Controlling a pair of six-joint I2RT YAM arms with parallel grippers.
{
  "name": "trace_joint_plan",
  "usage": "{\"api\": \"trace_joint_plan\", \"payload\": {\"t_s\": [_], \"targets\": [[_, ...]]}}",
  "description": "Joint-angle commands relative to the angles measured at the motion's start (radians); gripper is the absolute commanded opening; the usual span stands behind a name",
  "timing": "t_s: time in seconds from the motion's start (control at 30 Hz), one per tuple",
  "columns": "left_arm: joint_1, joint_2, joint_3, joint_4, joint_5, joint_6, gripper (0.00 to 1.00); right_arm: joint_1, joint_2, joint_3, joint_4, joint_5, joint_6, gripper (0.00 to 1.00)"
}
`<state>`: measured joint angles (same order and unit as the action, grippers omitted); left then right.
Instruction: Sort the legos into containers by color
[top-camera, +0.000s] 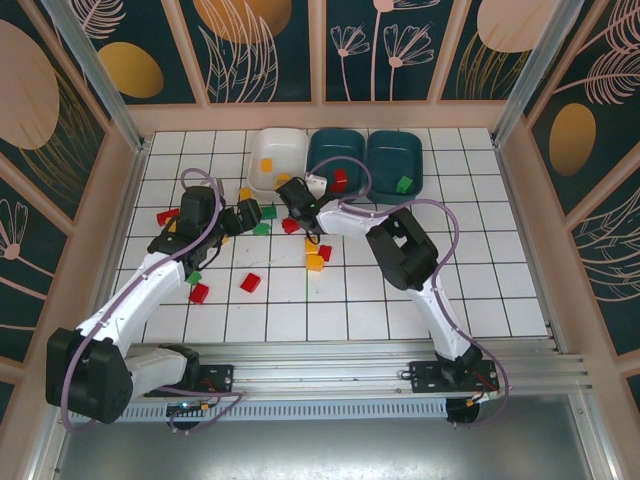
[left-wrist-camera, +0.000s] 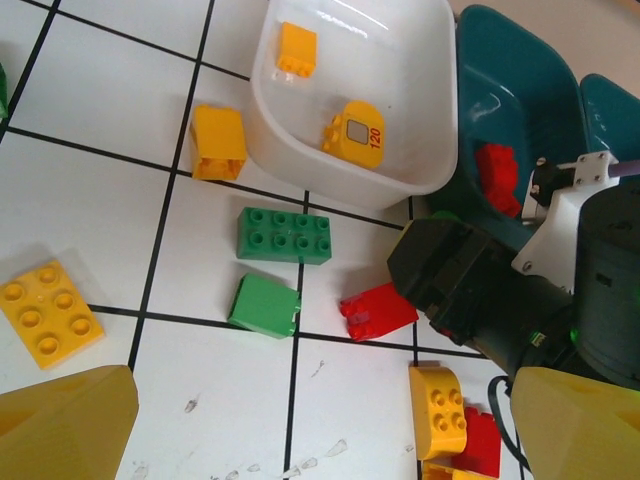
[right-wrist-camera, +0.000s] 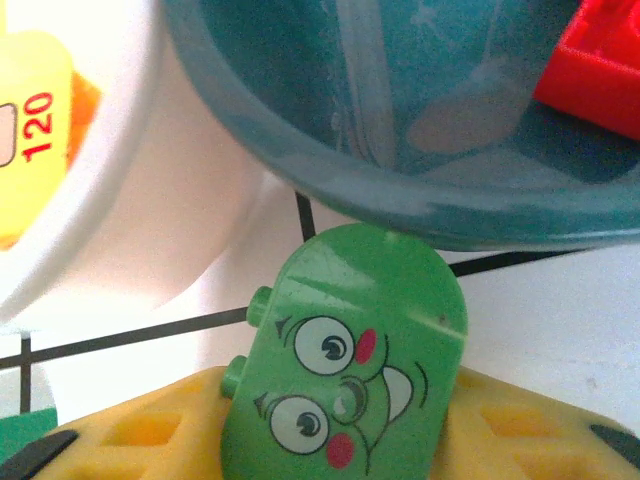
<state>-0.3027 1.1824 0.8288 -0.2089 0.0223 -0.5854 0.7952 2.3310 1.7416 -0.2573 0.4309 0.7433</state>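
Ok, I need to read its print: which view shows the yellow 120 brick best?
Left wrist: the yellow 120 brick lies whole and sharp in the white bin. Right wrist catches its blurred edge; top external, a yellow speck.

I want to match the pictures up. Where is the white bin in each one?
Top external: white bin at the back, leftmost of three bins.
Left wrist: white bin at top middle.
Right wrist: white bin on the left side, its curved wall.
Shared landmark: the dark teal bin holding a red brick, right beside it.
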Motion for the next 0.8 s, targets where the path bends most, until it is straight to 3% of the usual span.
{"api": "trace_joint_plan", "payload": {"t_s": [0.0, 0.2, 0.53, 0.67, 0.77], "targets": [[0.006, -0.023, -0.005, 0.017, 0.009, -0.004, 0.96, 0.010, -0.042, -0.048, 0.028, 0.058, -0.027, 0.39], [0.004, -0.023, 0.001, 0.011, 0.007, -0.003, 0.96, 0.015, -0.157, -0.188, 0.109, 0.060, -0.069, 0.32], [0.005, 0.007, -0.011, 0.026, 0.060, -0.019, 0.96, 0.062, -0.450, -0.444, 0.188, 0.037, -0.135, 0.30], [0.004, 0.057, -0.036, 0.059, 0.131, -0.040, 0.92, -0.027, -0.591, -0.542, 0.231, 0.019, -0.202, 0.30], [-0.010, 0.088, -0.051, 0.090, 0.161, -0.052, 0.90, -0.164, -0.638, -0.572, 0.241, -0.030, -0.246, 0.30]]}}
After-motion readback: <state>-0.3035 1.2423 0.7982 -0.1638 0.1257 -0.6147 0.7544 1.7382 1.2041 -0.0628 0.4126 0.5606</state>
